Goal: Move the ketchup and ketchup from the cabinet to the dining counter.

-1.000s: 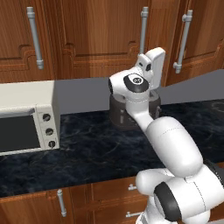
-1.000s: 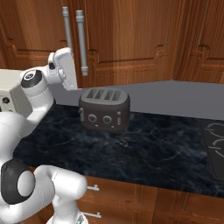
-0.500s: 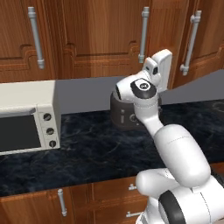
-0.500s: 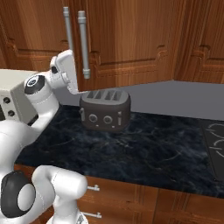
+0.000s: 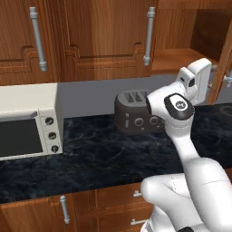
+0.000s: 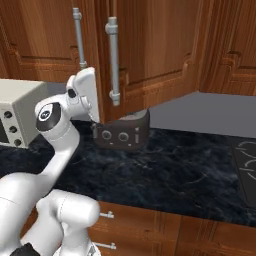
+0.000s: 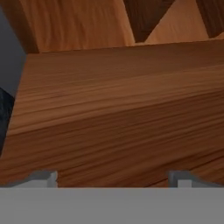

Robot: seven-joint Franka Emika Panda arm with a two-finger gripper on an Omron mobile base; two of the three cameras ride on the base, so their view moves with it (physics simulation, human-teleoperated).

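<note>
The cabinet [image 5: 104, 41] is reddish-brown wood with silver bar handles. Its right-hand door [image 6: 150, 60] stands swung out, baring a wooden shelf [image 5: 181, 59] and a dark inside. My gripper [image 5: 205, 78] is raised at the shelf's level beside that door's handle [image 6: 113, 60], higher than the toaster. In the hand view my gripper [image 7: 111, 178] is open, its two tips wide apart with nothing between them, close against a wooden face [image 7: 118, 113]. The ketchup bottles are hidden from me, and the dining counter is out of view.
A dark toaster [image 5: 135, 118] stands on the black marble counter [image 5: 104, 158] behind my hand and lower. A white toaster oven [image 5: 27, 127] sits at the left. A cooktop edge [image 6: 246, 165] shows at the far right, with wooden drawers [image 5: 113, 204] below the counter.
The right cabinet door has swung further open, its handle moving away from the neighbouring one. My hand has shifted right and a little lower along with it, staying open.
</note>
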